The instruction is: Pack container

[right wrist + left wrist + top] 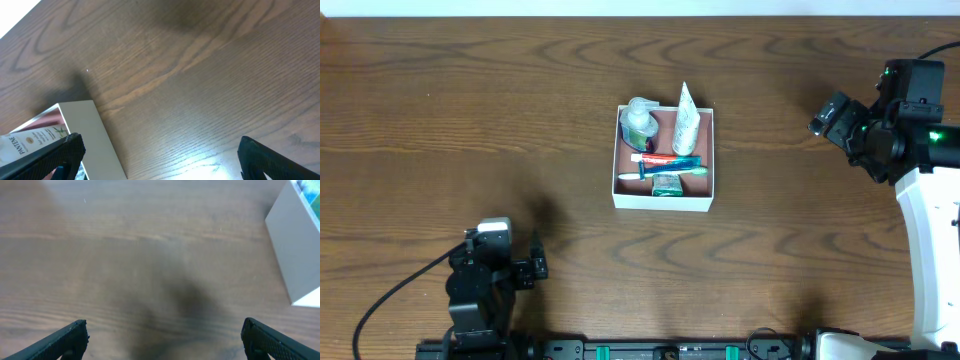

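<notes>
The container (663,204), a shallow white-walled box with a pinkish-brown floor, sits mid-table. Inside it are a clear bottle (638,122), a white tube (684,121), a toothbrush (665,172), a red toothpaste tube (670,160) and a green soap packet (666,184). My left gripper (164,336) is open and empty over bare wood at the front left; the container's wall (300,250) shows at the right of its view. My right gripper (160,152) is open and empty at the far right; the container's wall (95,135) and the white tube (30,140) show at its lower left.
The dark wooden table (470,110) surrounds the container. The left arm (485,275) stands at the front left, the right arm (900,120) at the right edge. A black rail (670,350) runs along the front edge.
</notes>
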Robot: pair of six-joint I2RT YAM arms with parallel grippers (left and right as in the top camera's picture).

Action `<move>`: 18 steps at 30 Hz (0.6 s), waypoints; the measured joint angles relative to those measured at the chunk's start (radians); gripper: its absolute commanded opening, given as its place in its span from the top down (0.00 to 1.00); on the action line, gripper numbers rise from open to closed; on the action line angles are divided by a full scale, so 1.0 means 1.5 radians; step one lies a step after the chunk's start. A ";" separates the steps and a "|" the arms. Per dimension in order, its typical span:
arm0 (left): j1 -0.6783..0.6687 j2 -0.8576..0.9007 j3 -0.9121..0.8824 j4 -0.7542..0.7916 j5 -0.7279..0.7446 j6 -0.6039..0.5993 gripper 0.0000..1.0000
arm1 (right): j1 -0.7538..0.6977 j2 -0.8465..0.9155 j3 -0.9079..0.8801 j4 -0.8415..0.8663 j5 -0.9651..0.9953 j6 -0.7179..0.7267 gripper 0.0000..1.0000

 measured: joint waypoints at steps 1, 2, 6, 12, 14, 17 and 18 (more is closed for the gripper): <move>0.000 -0.007 -0.012 0.001 0.001 -0.003 0.02 | 0.000 0.000 0.000 0.000 0.000 0.000 0.01; 0.000 -0.012 -0.020 0.001 0.002 -0.005 0.02 | 0.000 0.000 0.000 0.000 0.000 0.000 0.01; 0.000 -0.038 -0.046 0.002 0.002 -0.010 0.02 | 0.000 0.000 0.000 0.000 0.000 0.000 0.01; 0.000 -0.062 -0.057 0.004 0.007 -0.010 0.02 | 0.000 0.000 0.000 0.000 0.000 0.000 0.01; 0.000 -0.067 -0.062 0.003 0.007 -0.010 0.02 | 0.000 0.000 0.000 0.000 0.000 0.000 0.01; 0.000 -0.078 -0.069 0.003 0.007 -0.010 0.02 | 0.000 0.000 0.000 0.000 0.000 0.000 0.01; 0.000 -0.082 -0.073 0.003 0.007 -0.010 0.02 | 0.000 0.000 0.000 0.000 0.000 0.000 0.01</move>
